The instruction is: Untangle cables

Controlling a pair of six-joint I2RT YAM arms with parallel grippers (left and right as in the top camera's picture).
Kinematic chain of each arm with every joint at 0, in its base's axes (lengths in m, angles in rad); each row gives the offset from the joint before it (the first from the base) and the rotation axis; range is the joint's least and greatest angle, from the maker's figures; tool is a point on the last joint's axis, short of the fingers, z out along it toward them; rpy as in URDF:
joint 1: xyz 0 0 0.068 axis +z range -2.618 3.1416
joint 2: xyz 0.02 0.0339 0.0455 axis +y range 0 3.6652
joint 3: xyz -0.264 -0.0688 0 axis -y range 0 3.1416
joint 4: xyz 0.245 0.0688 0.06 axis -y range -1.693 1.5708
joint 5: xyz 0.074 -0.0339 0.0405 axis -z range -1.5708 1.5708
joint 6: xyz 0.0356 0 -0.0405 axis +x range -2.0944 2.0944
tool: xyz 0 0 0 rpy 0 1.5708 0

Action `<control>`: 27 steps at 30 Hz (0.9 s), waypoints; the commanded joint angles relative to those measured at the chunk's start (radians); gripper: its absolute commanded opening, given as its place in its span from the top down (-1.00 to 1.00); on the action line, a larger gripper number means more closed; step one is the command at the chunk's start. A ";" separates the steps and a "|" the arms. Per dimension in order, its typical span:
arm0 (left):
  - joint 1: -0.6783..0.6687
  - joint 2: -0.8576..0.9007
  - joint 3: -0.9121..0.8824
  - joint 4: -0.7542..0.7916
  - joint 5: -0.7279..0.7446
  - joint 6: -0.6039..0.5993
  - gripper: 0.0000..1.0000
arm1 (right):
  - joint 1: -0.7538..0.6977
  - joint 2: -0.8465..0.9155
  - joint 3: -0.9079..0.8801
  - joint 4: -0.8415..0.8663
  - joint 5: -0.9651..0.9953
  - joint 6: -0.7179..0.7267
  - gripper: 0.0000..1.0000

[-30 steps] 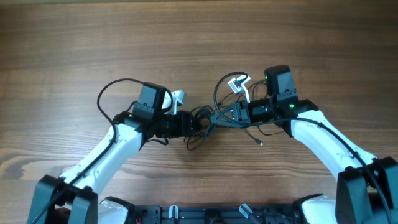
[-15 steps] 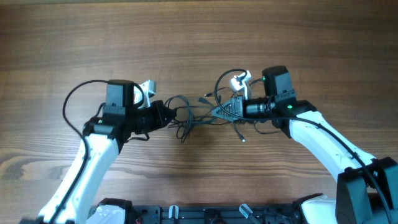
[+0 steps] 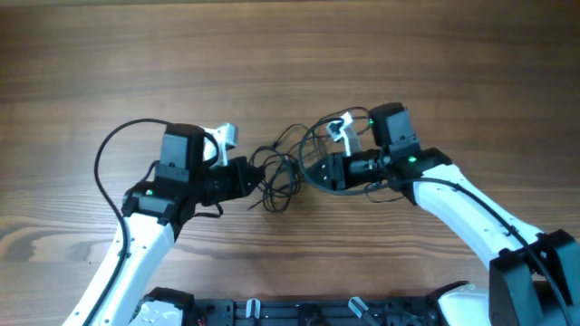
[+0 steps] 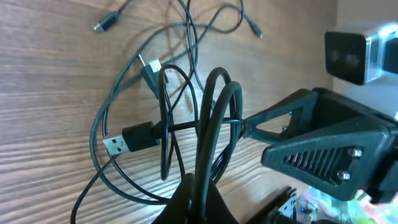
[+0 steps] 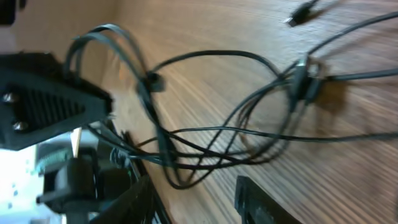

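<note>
The cables [image 3: 283, 170] are thin black cords in a loose tangle held up above the wooden table between my two grippers. My left gripper [image 3: 246, 177] is shut on several strands of the tangle; in the left wrist view its fingers [image 4: 199, 200] pinch upright loops of the cables [image 4: 163, 127], and a USB plug [image 4: 115, 145] hangs in the air beside them. My right gripper [image 3: 319, 170] is open at the right side of the tangle. In the right wrist view its fingers [image 5: 199, 200] stand apart, and the lowest loop of the cables [image 5: 249, 124] hangs just ahead of them.
The wooden table [image 3: 290, 54] extends all round. The thick black robot cable [image 3: 113, 149] arcs left of the left arm. The right gripper's jaw [image 4: 305, 134] shows in the left wrist view. Loose plug ends [image 4: 102, 25] lie farther out.
My left gripper first pulled left with the cables, then came back a little to the right. My right gripper moved down toward the tangle, which is now bunched and slack.
</note>
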 commanded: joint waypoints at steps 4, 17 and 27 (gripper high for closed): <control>-0.060 0.024 -0.005 0.023 -0.008 -0.006 0.92 | 0.042 -0.014 0.000 0.029 0.047 -0.039 0.45; -0.085 0.024 -0.005 -0.027 -0.107 -0.029 0.92 | 0.042 -0.014 0.000 -0.115 0.510 0.341 0.91; -0.085 0.024 -0.005 -0.019 -0.085 -0.029 0.92 | 0.042 -0.014 0.000 0.082 -0.059 0.010 0.41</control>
